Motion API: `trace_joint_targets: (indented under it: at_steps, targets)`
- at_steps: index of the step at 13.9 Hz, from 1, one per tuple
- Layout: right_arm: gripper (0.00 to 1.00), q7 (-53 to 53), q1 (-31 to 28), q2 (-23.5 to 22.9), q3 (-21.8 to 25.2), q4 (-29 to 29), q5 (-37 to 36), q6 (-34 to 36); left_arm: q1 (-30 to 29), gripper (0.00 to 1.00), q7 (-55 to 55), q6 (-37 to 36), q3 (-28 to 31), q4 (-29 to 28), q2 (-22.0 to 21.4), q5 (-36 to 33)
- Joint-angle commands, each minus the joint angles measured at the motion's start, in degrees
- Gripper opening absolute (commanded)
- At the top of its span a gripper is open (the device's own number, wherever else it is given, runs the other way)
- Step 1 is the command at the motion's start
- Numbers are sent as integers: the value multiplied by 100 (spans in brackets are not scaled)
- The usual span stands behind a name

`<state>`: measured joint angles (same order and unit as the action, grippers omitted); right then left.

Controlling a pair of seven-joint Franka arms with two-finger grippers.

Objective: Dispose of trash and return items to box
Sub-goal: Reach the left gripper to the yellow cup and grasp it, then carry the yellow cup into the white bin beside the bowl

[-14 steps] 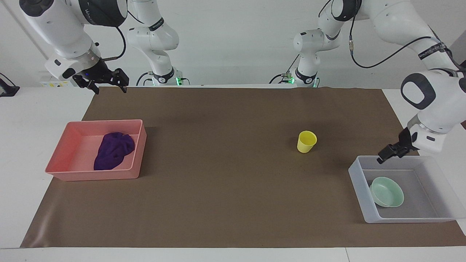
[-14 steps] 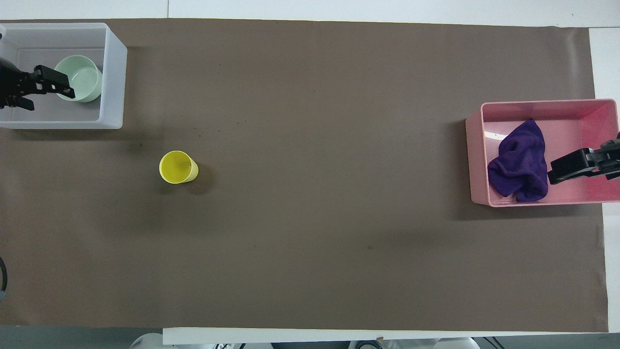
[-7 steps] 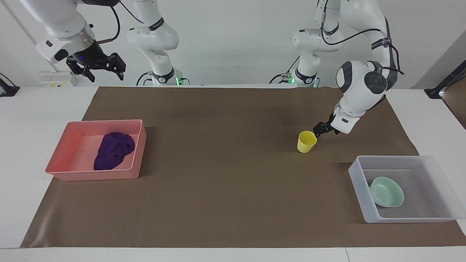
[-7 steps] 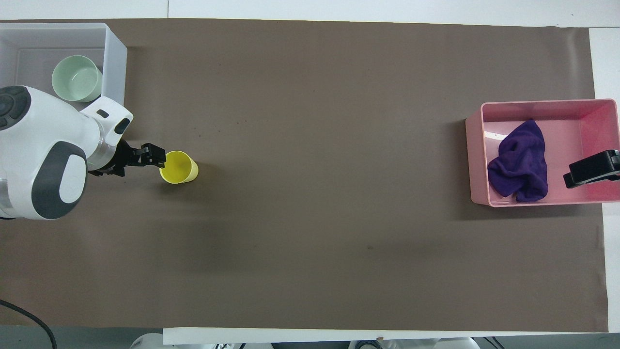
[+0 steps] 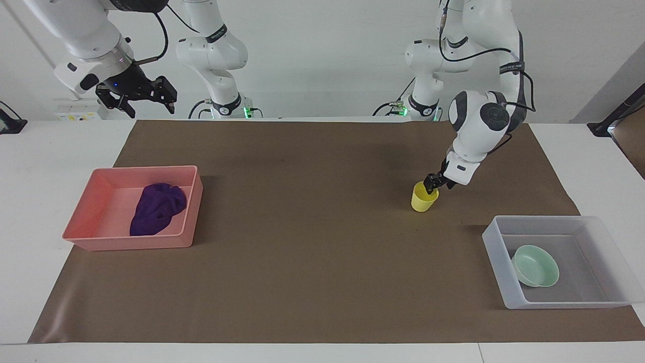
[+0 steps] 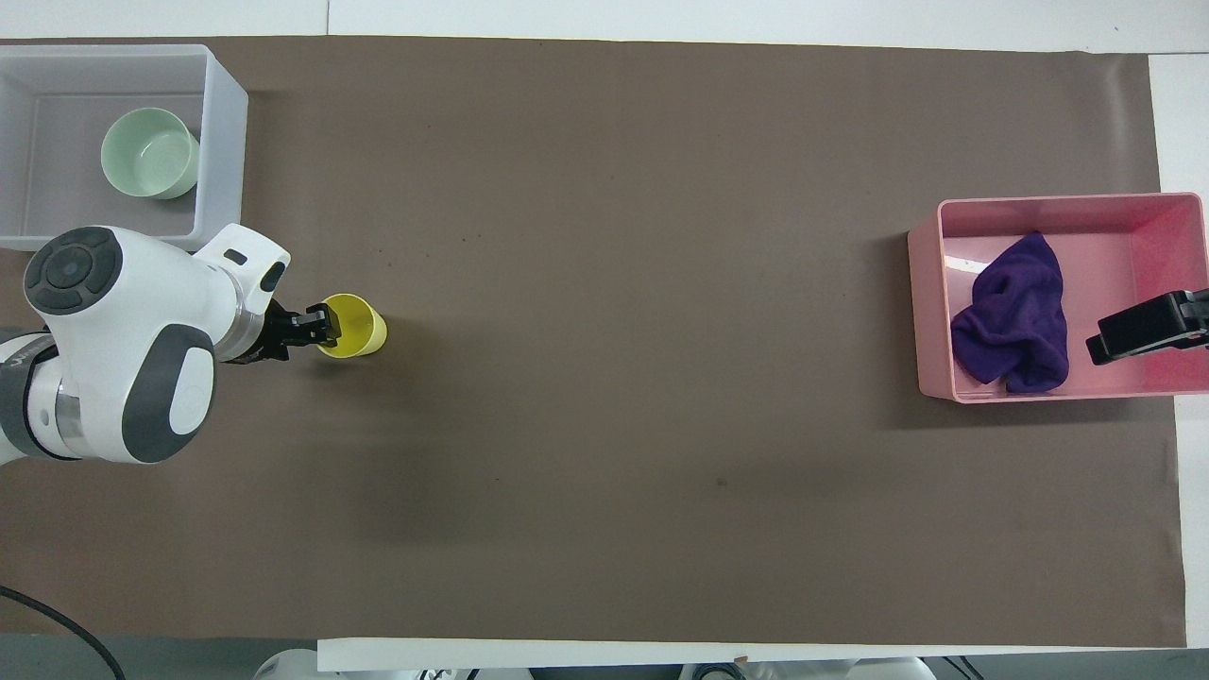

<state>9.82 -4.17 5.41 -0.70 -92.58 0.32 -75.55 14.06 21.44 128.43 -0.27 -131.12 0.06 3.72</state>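
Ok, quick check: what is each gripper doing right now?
Left gripper: at the rim of the yellow cup, which stands on the table; grip cannot be told.
Right gripper: open, empty, waiting in the air.

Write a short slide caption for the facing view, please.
Left gripper at the yellow cup's rim; green bowl already in the box; right arm waits.

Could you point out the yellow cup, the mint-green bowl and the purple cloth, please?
yellow cup [image 5: 422, 201], facing view, on its outer wall.
mint-green bowl [image 5: 537, 265], facing view, on its inside.
purple cloth [image 6: 1018, 316], overhead view, on its folded middle.
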Motion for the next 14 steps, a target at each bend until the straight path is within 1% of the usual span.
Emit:
trace_joint_targets:
  at_steps: [1,4,5,6,7,9,11,12,13,14]
  targets:
    - [100,169,-84,91,-27,-164,83,-118,88,0,176,182,71,-151,-138,-82]
    - [100,169,-75,92,-27,-173,83,-118,79,0,167,245,71,59,-42,-73]
    - [100,169,-93,92,-18,-164,83,-118,79,0,193,88,71,242,2,-82]
    - [100,160,-102,92,-18,-164,83,-118,79,0,176,-227,71,410,3,-73]
    - [100,143,-102,92,-18,-164,83,-126,27,0,176,-613,71,759,3,-73]
    - [100,160,-128,91,-18,-164,74,-214,-166,0,150,-1387,141,1663,99,-73]
    - [100,134,-128,83,-1,-155,65,-284,-683,0,185,-1924,150,2621,432,-82]
    - [100,125,-128,83,-1,-155,74,-311,-825,0,202,-2057,167,2974,581,-99]
    - [100,90,-119,83,-1,-164,65,-311,-1070,0,194,-2024,194,3404,818,-221]
    - [100,81,-111,83,-1,-164,56,-363,-1299,0,185,-1884,194,3565,959,-283]
